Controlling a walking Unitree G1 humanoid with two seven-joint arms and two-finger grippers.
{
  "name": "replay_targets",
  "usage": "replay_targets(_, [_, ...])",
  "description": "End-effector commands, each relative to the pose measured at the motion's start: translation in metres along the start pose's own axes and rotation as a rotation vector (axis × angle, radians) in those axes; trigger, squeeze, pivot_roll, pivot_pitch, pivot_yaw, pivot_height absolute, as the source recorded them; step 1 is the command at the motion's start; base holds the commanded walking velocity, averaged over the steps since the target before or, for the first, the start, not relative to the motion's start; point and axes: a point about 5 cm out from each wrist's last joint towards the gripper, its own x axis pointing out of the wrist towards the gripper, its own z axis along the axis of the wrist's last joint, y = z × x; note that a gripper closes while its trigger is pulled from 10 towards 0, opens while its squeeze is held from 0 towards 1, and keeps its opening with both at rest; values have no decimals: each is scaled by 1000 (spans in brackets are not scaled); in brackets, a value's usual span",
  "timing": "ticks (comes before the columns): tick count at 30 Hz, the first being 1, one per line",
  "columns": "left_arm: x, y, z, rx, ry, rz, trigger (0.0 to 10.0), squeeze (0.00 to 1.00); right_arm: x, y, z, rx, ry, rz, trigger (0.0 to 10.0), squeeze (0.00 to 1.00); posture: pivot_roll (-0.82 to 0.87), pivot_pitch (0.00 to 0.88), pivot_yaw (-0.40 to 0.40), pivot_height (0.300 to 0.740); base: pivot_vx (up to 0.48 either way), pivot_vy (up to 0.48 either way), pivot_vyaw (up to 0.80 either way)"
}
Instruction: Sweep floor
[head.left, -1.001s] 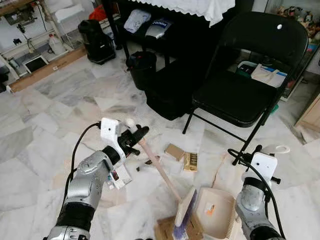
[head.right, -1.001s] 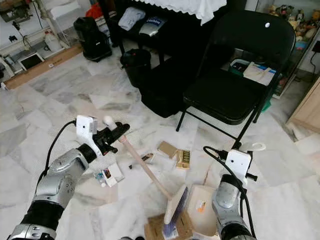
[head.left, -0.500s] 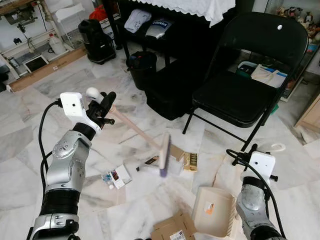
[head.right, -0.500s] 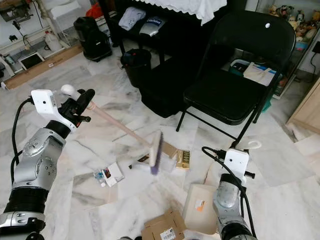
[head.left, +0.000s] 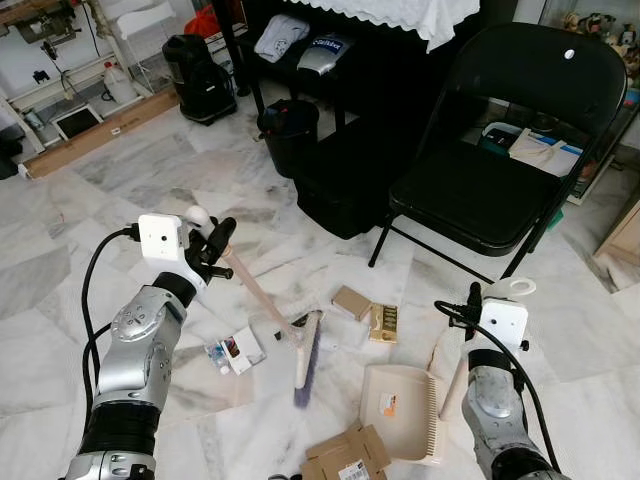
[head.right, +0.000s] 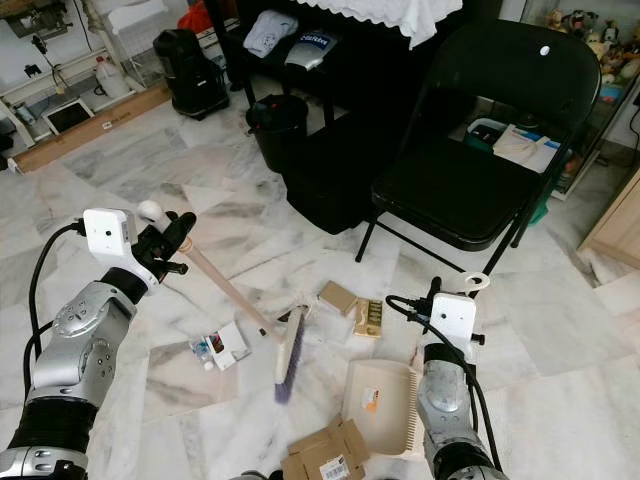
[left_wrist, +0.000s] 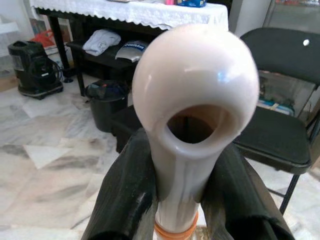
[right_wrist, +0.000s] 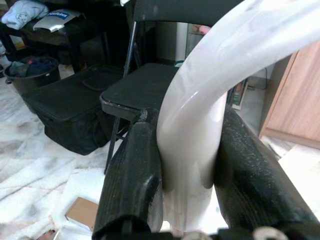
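1. The left hand (head.left: 215, 245) is clamped shut on the top of the broom handle (head.left: 255, 290), both black fingers (left_wrist: 125, 200) squeezing the pale shaft just under its rounded knob; since half a second ago it has come closer to the litter.
2. The brush head (head.left: 308, 355) is down now, bristles on the marble floor (head.left: 120, 250) just beside the small white packet (head.left: 235, 352); half a second ago it was swung up above the floor.
3. The right hand (head.left: 470, 300) is closed around the curved white handle of the dustpan (head.left: 400, 410), a finger (right_wrist: 135, 180) pressed on either side of it.
4. The dustpan lies flat on the floor to the right of the brush head, a little apart from it, further left than it lay half a second ago.
5. Litter count: one brown flat box (head.left: 350, 302) and one gold packet (head.left: 383, 322) side by side beyond the brush head, one white packet left of it, one cardboard piece (head.left: 345, 455) nearest the robot.
6. One black folding chair (head.left: 500, 150) behind, one black bin (head.left: 288, 135), one black suitcase (head.left: 345, 190) beside it.
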Motion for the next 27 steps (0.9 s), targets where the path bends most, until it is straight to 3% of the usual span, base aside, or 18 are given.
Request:
replay_targets(1, [-6, 6, 8, 49, -35, 12, 10000, 0, -5, 5, -8, 14, 50, 18, 10000, 0, 87, 115, 122, 740, 0, 0, 0])
replay_targets(10, [-14, 16, -12, 61, 8, 151, 10000, 0, -5, 4, -8, 20, 52, 28, 10000, 0, 76, 92, 120, 740, 0, 0, 0])
replay_targets(13, [-17, 13, -22, 18, 37, 153, 10000, 0, -4, 3, -7, 24, 48, 25, 10000, 0, 76, 92, 120, 740, 0, 0, 0])
replay_targets(27, [-15, 8, -22, 22, 25, 134, 10000, 0, -2, 4, -5, 29, 44, 33, 10000, 0, 74, 94, 114, 740, -258, 0, 0])
